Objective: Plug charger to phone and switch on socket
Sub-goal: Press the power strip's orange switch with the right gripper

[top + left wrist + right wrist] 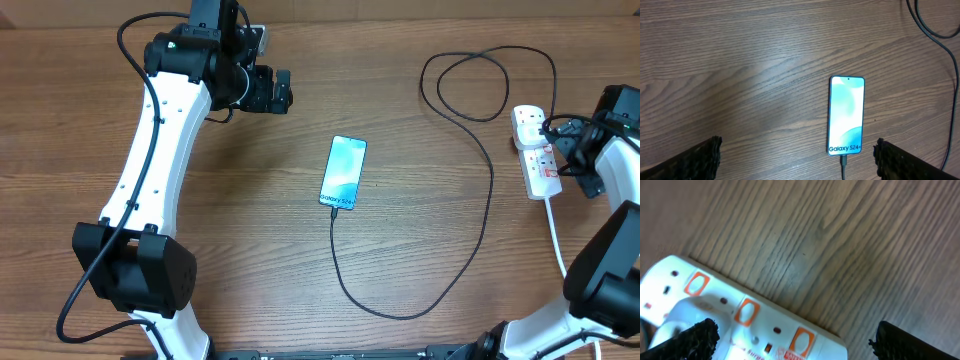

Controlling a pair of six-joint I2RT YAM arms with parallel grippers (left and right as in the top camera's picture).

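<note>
The phone (343,173) lies face up mid-table, its light blue screen (846,115) reading "Galaxy S24+". The charger's tip (843,161) sits in the phone's bottom edge. Its thin black cable (400,313) loops toward the front, runs up the right side and curls at the back before reaching the socket (537,152). The socket (747,317) is a white strip with orange-red switches. My left gripper (283,92) is open, back left of the phone; its fingers (695,160) frame the phone in its camera view. My right gripper (572,155) hangs open just over the socket, fingers (905,342) wide apart.
A thick white cord (556,235) leaves the socket toward the table's front right. The cable's loop (485,85) lies at the back right. Bare wooden table (250,250) stretches between the left arm and the phone.
</note>
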